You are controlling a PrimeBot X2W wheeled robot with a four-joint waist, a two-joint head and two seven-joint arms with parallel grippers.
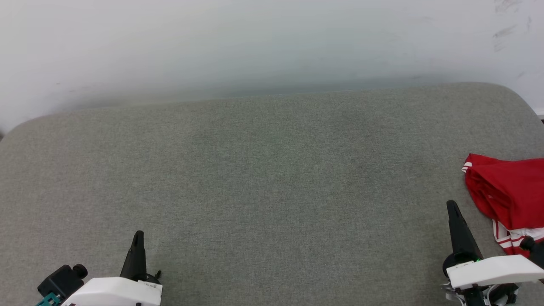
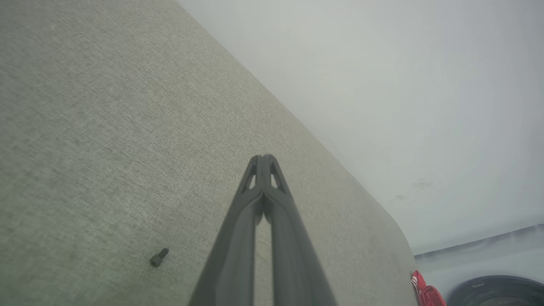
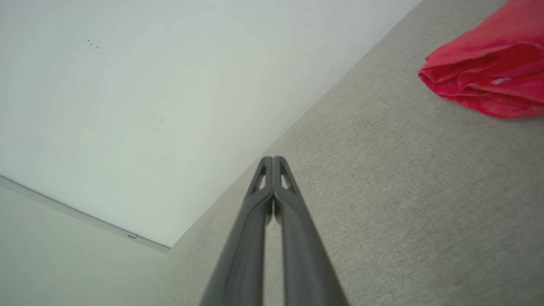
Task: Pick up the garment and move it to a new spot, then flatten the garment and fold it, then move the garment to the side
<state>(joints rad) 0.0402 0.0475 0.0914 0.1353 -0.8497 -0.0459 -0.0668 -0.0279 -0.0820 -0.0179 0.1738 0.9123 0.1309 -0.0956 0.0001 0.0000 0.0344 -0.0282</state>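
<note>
Grey woven fabric covers the broad tabletop, whose far corners are rounded and which stands against a pale, nearly white wall with a few faint scuff marks at the upper right. The garment lies bunched in a loose heap at the tabletop's right side, cut off by the right edge of the head view. It is bright red, with a strip of red-and-white striped trim showing at its near end and a little more at its far left corner; no lettering can be made out in the folds. The right end effector sits just left of the heap, near it but not touching. Its two dark fingers are pressed together with nothing between them, as the right wrist view confirms, where the garment is up and to the right of the fingertips. The left end effector is at the lower left of the head view, well apart from the garment. It is likewise closed and empty, with its tips meeting over bare fabric. In the left wrist view a small dark screw lies on the tabletop beside the fingers, and a sliver of the garment shows at the far corner.
</note>
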